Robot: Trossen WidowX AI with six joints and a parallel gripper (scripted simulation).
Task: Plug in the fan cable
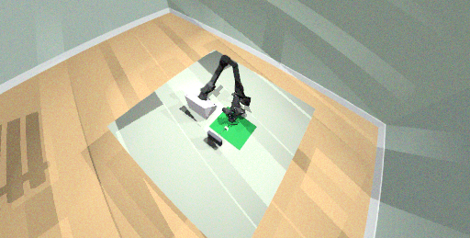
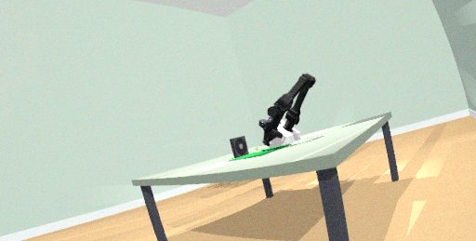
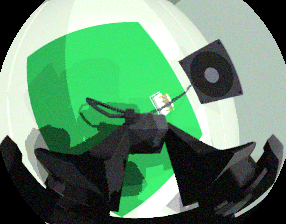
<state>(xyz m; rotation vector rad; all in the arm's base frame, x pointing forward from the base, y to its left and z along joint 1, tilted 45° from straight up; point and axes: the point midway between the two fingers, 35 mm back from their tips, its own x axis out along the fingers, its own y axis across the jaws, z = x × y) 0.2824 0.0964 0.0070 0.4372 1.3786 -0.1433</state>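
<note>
My gripper [image 1: 232, 121] [image 3: 147, 126] is shut on the fan cable's dark plug [image 3: 147, 127], low over the green board [image 1: 239, 141] [image 2: 253, 154] [image 3: 104, 45]. The thin dark cable [image 3: 106, 108] makes a loop left of the plug in the wrist view, then runs past the white header [image 1: 226, 129] [image 3: 156, 101] to the fan. The header stands ahead and to the right of the plug in the wrist view, apart from it. The plug's underside and its height over the board are hidden.
The square black fan [image 1: 214, 138] [image 2: 233, 148] [image 3: 225, 82] stands upright beside the board's edge. The arm's white base block [image 1: 199, 107] [image 2: 290, 134] is near the board's other side. All stand on the pale table [image 1: 184, 171] [image 2: 195, 173].
</note>
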